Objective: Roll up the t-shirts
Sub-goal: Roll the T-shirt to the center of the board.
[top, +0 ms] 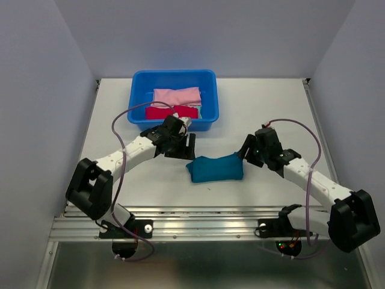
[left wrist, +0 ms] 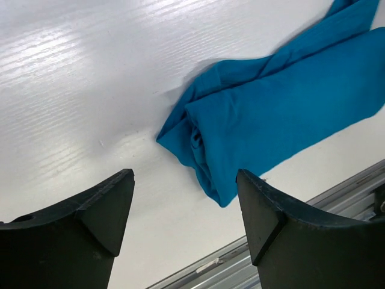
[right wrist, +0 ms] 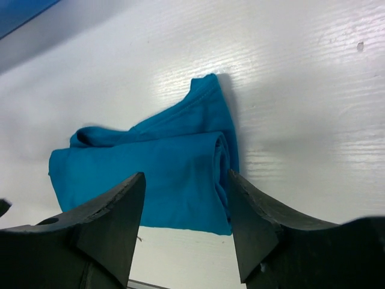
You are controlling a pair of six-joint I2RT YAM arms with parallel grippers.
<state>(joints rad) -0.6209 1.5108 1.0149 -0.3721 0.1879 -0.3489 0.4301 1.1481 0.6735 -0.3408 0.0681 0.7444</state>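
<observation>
A teal-blue t-shirt (top: pixel 215 168) lies rolled into a short bundle on the white table, between the two arms. It also shows in the left wrist view (left wrist: pixel 283 114) and in the right wrist view (right wrist: pixel 156 171). My left gripper (top: pixel 182 146) is open and empty, just up and left of the roll's left end. My right gripper (top: pixel 248 152) is open and empty, just right of the roll's right end. A pink t-shirt bundle (top: pixel 176 96) and a red one (top: pixel 171 112) lie in the blue tub (top: pixel 207 81).
The blue plastic tub stands at the back centre of the table, right behind my left gripper. The metal rail (top: pixel 204 220) runs along the table's front edge. Grey walls close in the left, right and back.
</observation>
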